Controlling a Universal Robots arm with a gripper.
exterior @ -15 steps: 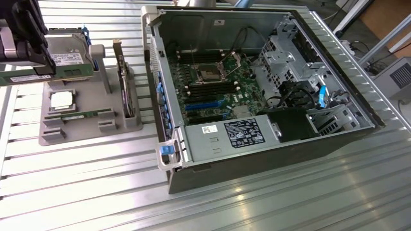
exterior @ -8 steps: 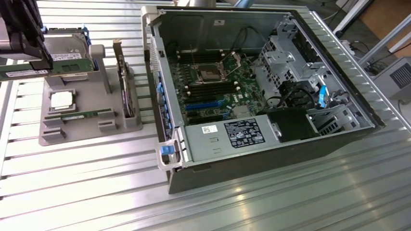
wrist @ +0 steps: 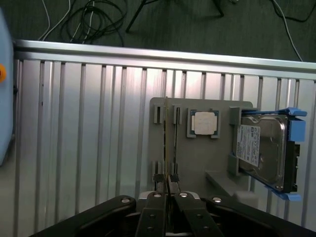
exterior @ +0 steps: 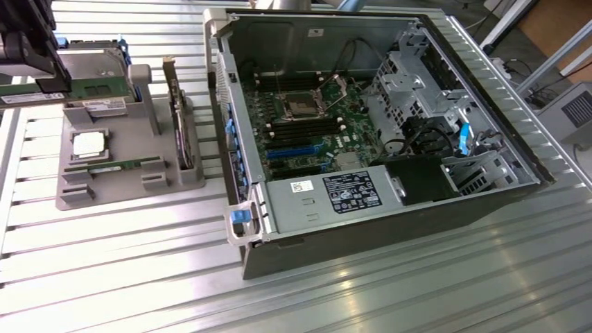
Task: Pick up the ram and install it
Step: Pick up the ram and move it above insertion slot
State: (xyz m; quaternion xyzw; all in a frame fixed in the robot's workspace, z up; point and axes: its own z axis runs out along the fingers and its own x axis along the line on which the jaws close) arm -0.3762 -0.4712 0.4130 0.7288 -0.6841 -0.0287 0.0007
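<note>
The hand (wrist: 170, 179) is closed tight on the ram (wrist: 167, 138) over the grey tray (wrist: 197, 158), which holds a CPU (wrist: 204, 123) and a hard drive (wrist: 264, 150). The open computer case (exterior: 389, 236) stands beside it.

Overhead glare, seemingly, on table (exterior: 389, 284) (soft shadows).

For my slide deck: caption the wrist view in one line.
Gripper shut on the ram, seen edge-on, over a grey tray holding CPU chip and hard drive.
</note>
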